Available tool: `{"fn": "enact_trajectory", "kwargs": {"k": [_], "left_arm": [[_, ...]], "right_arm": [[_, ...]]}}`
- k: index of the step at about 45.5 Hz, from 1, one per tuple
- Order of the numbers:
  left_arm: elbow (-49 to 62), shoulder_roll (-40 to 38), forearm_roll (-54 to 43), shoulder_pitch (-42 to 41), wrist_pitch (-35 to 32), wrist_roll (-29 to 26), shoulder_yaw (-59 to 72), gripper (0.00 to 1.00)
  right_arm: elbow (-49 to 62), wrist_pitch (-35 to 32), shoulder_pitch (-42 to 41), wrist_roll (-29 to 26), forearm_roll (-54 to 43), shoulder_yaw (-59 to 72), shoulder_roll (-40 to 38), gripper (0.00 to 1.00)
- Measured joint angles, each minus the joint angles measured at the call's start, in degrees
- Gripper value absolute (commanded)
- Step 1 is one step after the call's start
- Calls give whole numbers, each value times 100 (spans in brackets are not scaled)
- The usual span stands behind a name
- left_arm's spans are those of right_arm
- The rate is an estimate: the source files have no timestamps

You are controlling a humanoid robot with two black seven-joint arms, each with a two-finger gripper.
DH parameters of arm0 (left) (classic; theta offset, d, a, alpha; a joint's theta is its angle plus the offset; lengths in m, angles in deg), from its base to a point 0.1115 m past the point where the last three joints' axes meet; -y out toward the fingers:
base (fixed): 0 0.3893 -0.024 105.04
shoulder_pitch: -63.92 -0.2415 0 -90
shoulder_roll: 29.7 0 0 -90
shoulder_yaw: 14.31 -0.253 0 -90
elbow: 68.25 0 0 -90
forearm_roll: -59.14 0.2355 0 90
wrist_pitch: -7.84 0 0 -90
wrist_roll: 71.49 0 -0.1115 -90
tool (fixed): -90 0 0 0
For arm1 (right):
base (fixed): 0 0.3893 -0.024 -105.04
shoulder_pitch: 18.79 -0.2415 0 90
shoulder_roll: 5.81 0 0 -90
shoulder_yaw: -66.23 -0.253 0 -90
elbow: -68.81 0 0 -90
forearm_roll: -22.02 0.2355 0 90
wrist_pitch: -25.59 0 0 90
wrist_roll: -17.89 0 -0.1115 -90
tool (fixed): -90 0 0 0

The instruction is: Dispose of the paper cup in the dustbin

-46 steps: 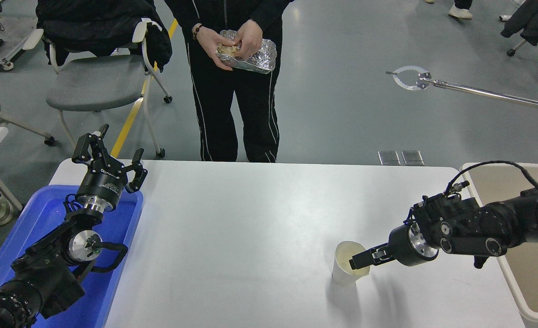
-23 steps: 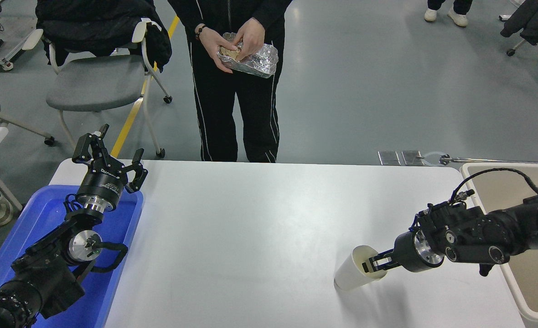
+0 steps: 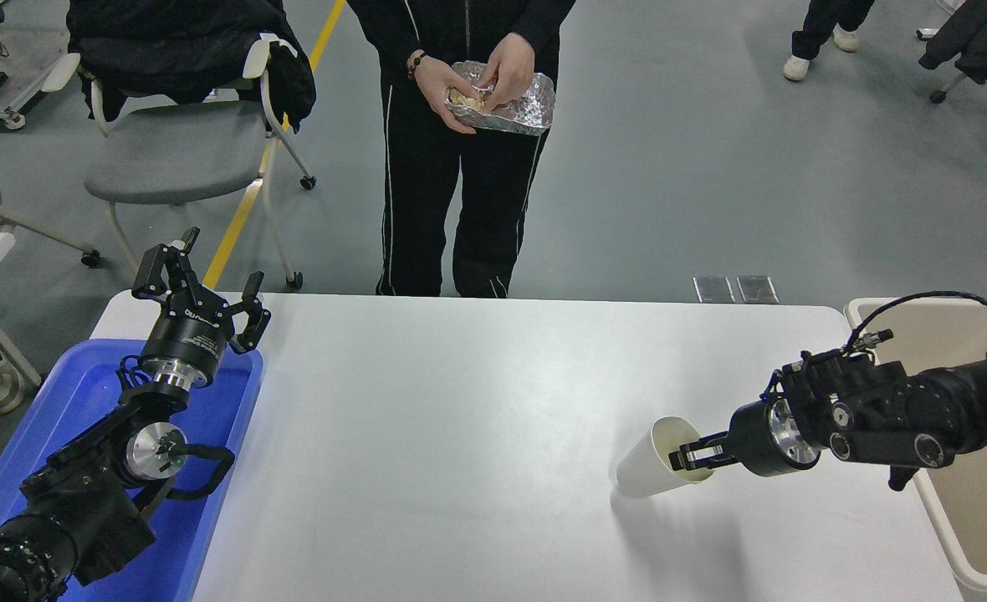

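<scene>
Plainly pinched at the rim: paper cup [image 3: 657, 460], tilted, mouth turned toward the right gripper [image 3: 687, 457], apparently still on the desk [image 3: 460, 435]. Thin rim hold, so likely to slip or crumple before reaching the dustbin [image 3: 962, 552]. Nothing visible inside cup or dustbin. Left gripper [image 3: 196, 288] spread wide, parked over the blue tray [image 3: 8, 468].

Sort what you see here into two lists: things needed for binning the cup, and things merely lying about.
Needed: paper cup, tilted, rim gripped by the right pincer; dustbin at the table's right edge.

Lying about: blue tray under the parked left pincer; chair; a person's foil tray.
</scene>
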Motion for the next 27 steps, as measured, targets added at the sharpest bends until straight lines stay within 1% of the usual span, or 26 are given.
{"fn": "enact_trajectory", "kwargs": {"k": [6,27], "left_arm": [[1,-2,1,-1,0,0,0,100],[-1,-1,0,0,0,5,0,100]], "right_arm": [[-187,-83,-46,117,72,-469,-308,0],[-615,-440,-37,317,1031,-2189,-1320,0]]}}
